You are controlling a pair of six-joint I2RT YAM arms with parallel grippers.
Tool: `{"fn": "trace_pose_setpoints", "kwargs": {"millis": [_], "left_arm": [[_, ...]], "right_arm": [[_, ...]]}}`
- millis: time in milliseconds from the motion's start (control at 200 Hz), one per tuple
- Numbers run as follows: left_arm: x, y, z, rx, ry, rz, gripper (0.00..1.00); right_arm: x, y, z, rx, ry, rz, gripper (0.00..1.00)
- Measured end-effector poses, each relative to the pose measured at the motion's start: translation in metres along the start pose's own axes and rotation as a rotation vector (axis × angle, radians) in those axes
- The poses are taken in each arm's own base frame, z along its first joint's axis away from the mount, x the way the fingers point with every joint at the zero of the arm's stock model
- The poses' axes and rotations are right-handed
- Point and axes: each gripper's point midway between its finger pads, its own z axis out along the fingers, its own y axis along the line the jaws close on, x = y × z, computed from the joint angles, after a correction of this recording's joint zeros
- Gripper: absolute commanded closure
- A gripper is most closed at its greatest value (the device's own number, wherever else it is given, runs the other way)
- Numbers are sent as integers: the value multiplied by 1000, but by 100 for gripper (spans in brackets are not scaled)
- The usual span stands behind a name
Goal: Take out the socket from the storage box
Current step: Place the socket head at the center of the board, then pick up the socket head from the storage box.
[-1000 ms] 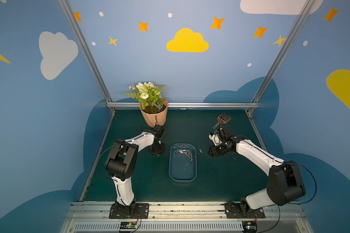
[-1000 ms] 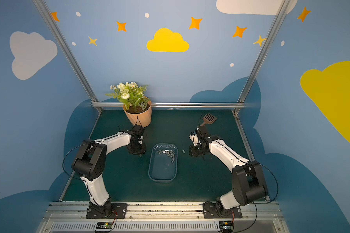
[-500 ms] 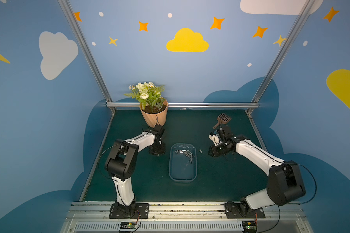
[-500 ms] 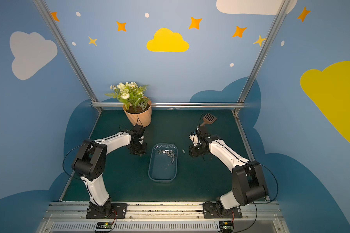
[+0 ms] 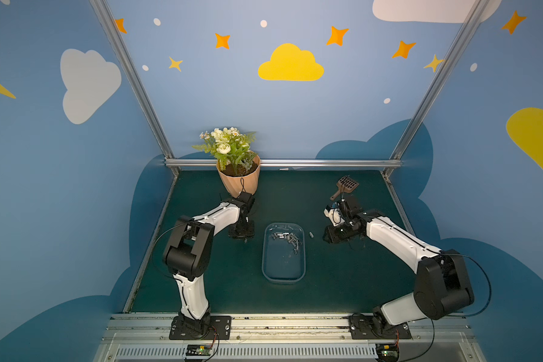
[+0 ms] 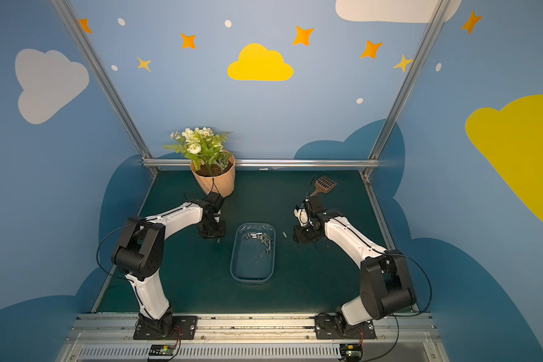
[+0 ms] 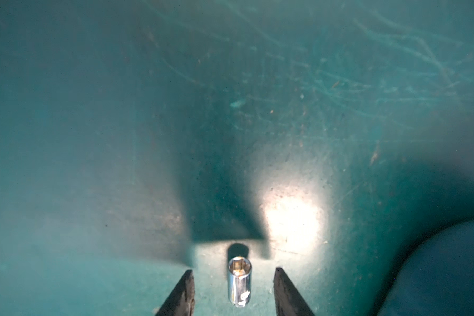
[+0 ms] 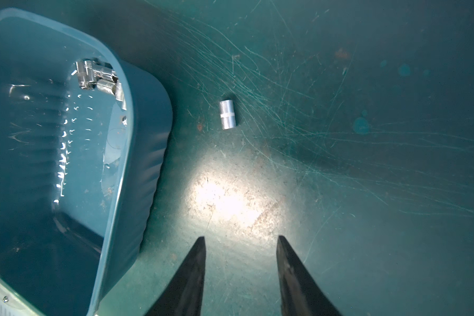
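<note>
Your left claw [image 7: 233, 270] unclenched, one socket [image 7: 239, 284] on the mat [image 7: 340, 136] between its jaws, touching neither, your right claw [image 8: 241, 237] spread, empty, second socket [image 8: 227, 115] ahead beside the one storage box [image 8: 126, 153], more sockets [image 8: 97, 76] bunched inside, uncountable.

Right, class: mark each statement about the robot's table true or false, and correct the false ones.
1. Several sockets lie in the box. True.
2. The left tool is clamped on a socket. False: its fingers stand apart, and the shiny socket lies between them on the mat, touching neither.
3. A lone socket lies on the mat between the box and the right tool. True.
4. The right tool holds the scoop. False: it is open and empty; the scoop sits farther back.
</note>
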Motion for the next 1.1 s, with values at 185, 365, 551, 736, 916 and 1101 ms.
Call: {"fn": "trace_pose_setpoints", "kwargs": {"millis": [185,365,551,736,916,1101], "left_arm": [[-7,-4,-32,36,-75,16,50],[-18,-12,-78,99,-198,29,49],[-20,-14,-109,139,-280,31,49],[-4,-10,-101,154,-271,16,49],[17,-8,-92,188,-259,7,48],[22,-13,-93,240,-283,2,47]], "right_arm": [[-12,5,-12,-3,-29,-18,57],[-24,18,-29,-16,-66,-61,57],[-32,46,-37,-51,-89,-132,57],[-39,78,-37,-86,-89,-208,57],[-39,98,-20,-104,-45,-260,58],[-35,107,2,-105,13,-285,59]]}}
